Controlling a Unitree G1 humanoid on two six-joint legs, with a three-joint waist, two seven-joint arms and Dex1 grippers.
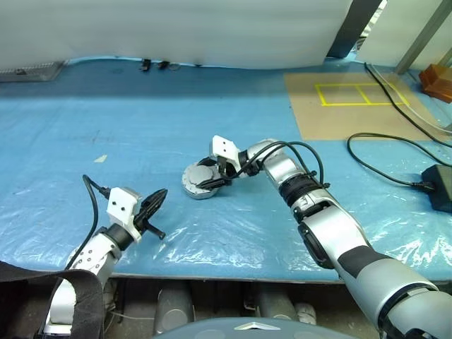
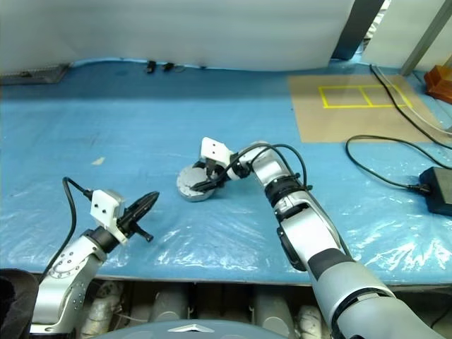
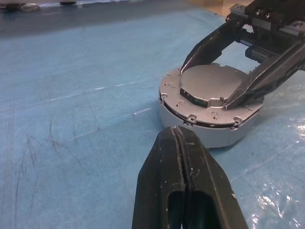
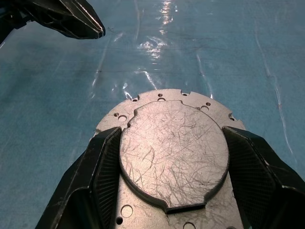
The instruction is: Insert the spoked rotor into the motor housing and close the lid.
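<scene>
Mostly blue plastic sheet (image 1: 141,141) (wrinkled), cardboard panel (image 1: 339,113)

The right gripper (image 4: 174,183) had its two black fingers (image 4: 102,174) spread either side of a scratched round lid (image 4: 174,155) seated on the motor housing (image 4: 159,97). The left gripper (image 4: 81,21) hung beyond, well apart, over the blue table (image 4: 228,57).

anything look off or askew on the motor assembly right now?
Slightly. The lid sits on the motor housing with a dark gap showing under its near edge, so it doesn't look fully seated. The right gripper straddles the lid. The left gripper is shut, off to the side. Nothing spilled or damaged.
</scene>
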